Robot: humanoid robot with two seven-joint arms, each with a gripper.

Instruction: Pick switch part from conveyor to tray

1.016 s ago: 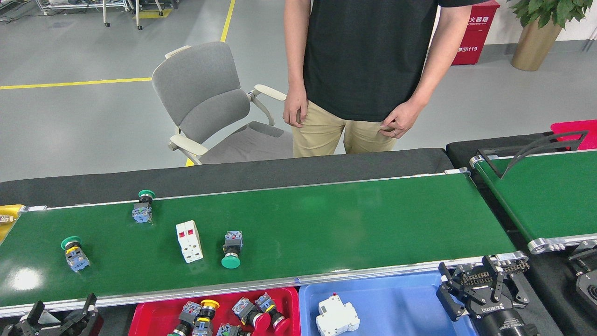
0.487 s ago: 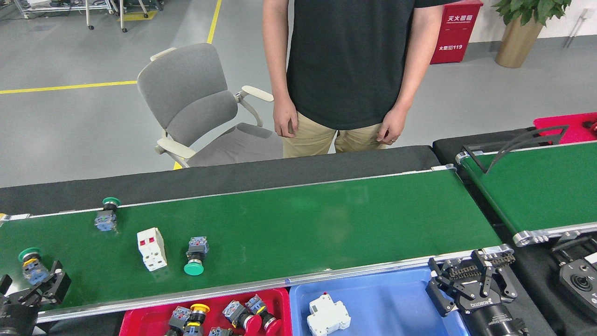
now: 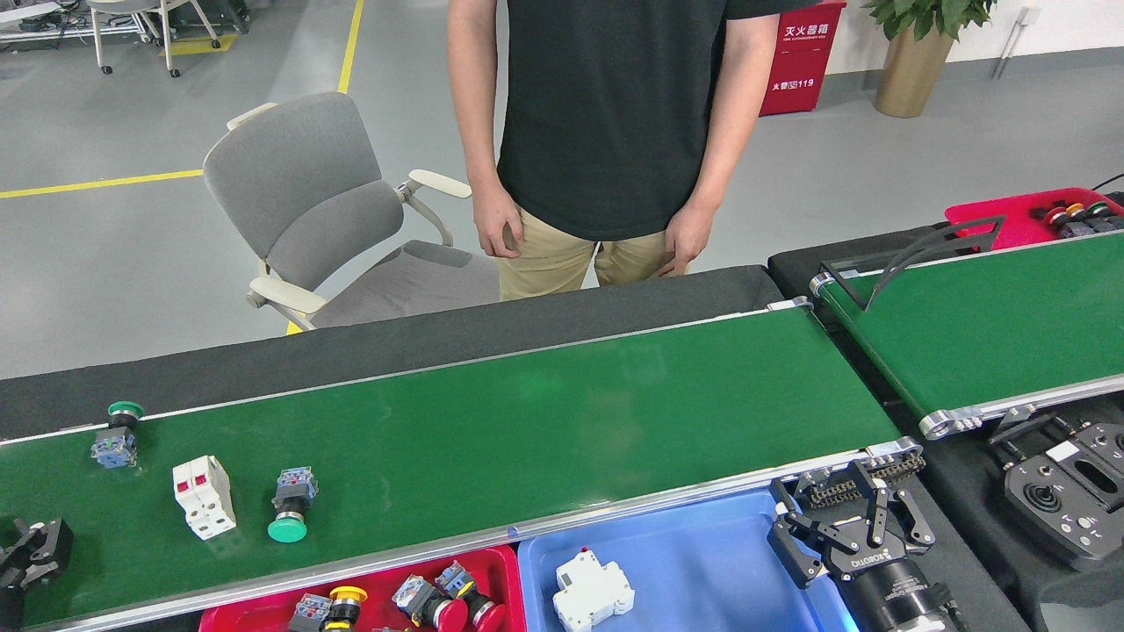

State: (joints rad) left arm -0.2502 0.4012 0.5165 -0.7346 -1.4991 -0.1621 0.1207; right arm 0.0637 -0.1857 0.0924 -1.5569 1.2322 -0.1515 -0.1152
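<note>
1. Since the earlier frames, everything on the conveyor (image 3: 544, 412) was seen shifted leftward in the view, and the left gripper (image 3: 35, 549), which half a second before had been closed around a green-capped switch at the belt's left end, was found at the very left edge with no switch visible between its fingers.
2. Whether the left gripper's fingers were parted or closed could not be told, since only a dark corner of it was in view.
3. The right gripper (image 3: 847, 518) was seen with its fingers spread and nothing held, over the right end of the blue tray (image 3: 702, 562), just beside the conveyor's near rail.
4. Three parts were left on the belt's left portion: a green-capped switch (image 3: 290, 509), a white breaker block (image 3: 205, 496) just beside it, and another green-capped switch (image 3: 117, 434) at the far rail.
5. The belt to the right of these parts was seen bare as far as its right end.
6. A red tray (image 3: 263, 606) with several switches was seen below the near rail, next to the blue tray holding one white breaker (image 3: 593, 597).
7. A person (image 3: 606, 132) was standing close behind the far edge.
</note>
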